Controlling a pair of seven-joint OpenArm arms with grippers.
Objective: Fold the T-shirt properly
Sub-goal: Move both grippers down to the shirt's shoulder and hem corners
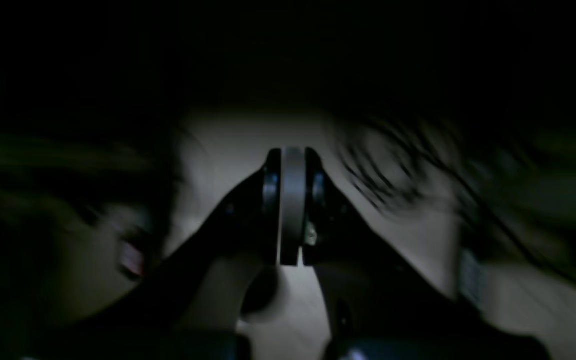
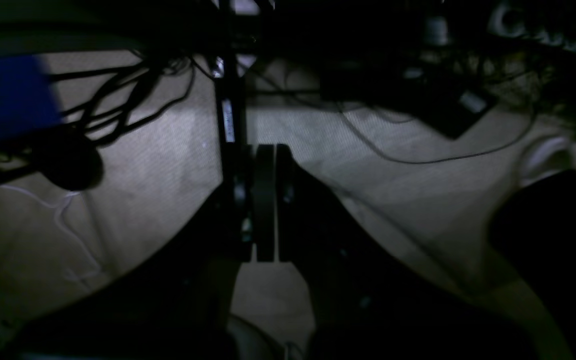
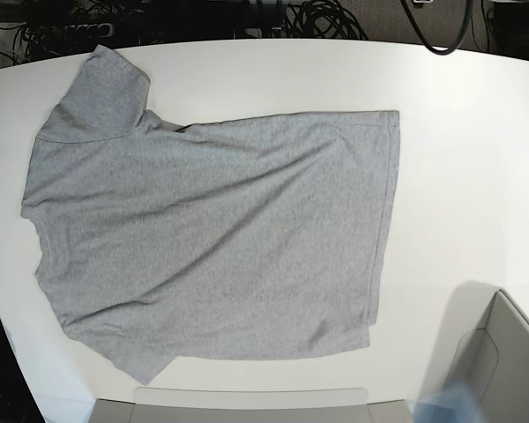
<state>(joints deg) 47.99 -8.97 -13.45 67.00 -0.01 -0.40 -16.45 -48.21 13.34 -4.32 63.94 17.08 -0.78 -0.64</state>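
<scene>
Grey T-shirt (image 3: 212, 238) is being shown lying flat on the white counter (image 3: 458, 176), long axis running nine to three o'clock. Both pincers, left pincer (image 1: 292, 200) and right pincer (image 2: 264, 205), are pressed together, empty, pointing away; the nearer arm cannot be told.

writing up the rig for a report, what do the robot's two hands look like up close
Both look alike in the wrist views: black, with two curved fingers that taper toward flat pads at the tips. On the left hand the pads form a pale grey strip between dark round fittings. On the right hand the pads look dark. The views are dim and the left one is blurred, so no markings or cables on the hands can be made out.
</scene>
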